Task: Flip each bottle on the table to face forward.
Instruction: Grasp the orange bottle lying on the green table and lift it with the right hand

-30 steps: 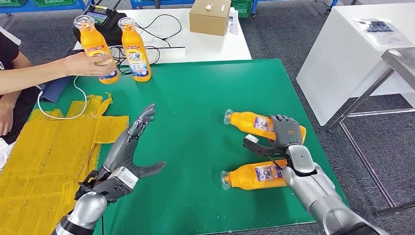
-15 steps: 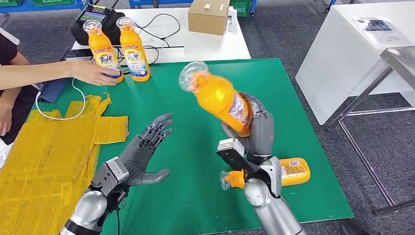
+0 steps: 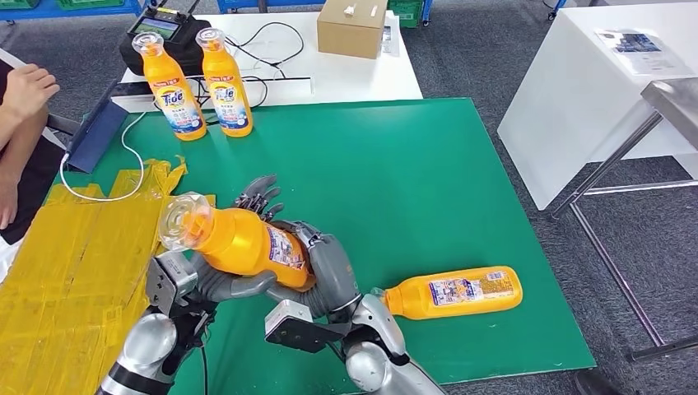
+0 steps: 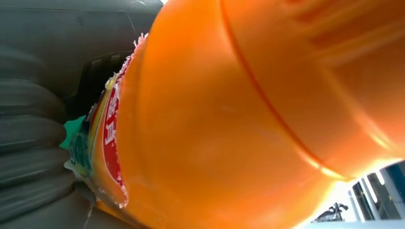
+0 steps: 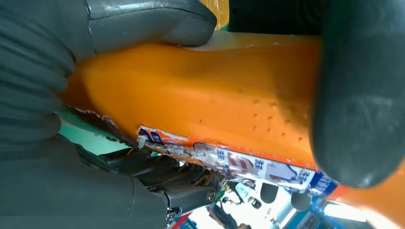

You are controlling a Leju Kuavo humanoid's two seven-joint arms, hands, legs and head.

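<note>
My right hand [image 3: 329, 271] grips an orange detergent bottle [image 3: 243, 243] around its labelled body and holds it tilted above the green mat [image 3: 395, 164], clear cap toward the left. My left hand [image 3: 216, 284] lies under and behind this bottle, thumb below and fingers [image 3: 259, 197] spread up past it. Up close, the left wrist view shows the orange body [image 4: 239, 119], and the right wrist view shows the bottle [image 5: 200, 100] wrapped by my fingers [image 5: 363, 95]. Another orange bottle [image 3: 453, 292] lies on its side near the mat's front right. Two bottles [image 3: 174, 90] [image 3: 226, 86] stand upright at the back left.
Crumpled yellow sheeting [image 3: 74, 255] covers the left side of the mat. A person's hand [image 3: 25, 86] is at the far left edge. Behind the mat are a black device [image 3: 160, 33], cables and a cardboard box [image 3: 352, 26]. A white table [image 3: 593, 82] stands to the right.
My right hand has carried the lifted bottle leftward into my left hand's palm. The person's hand has let go of the upright bottle and pulled back to the left.
</note>
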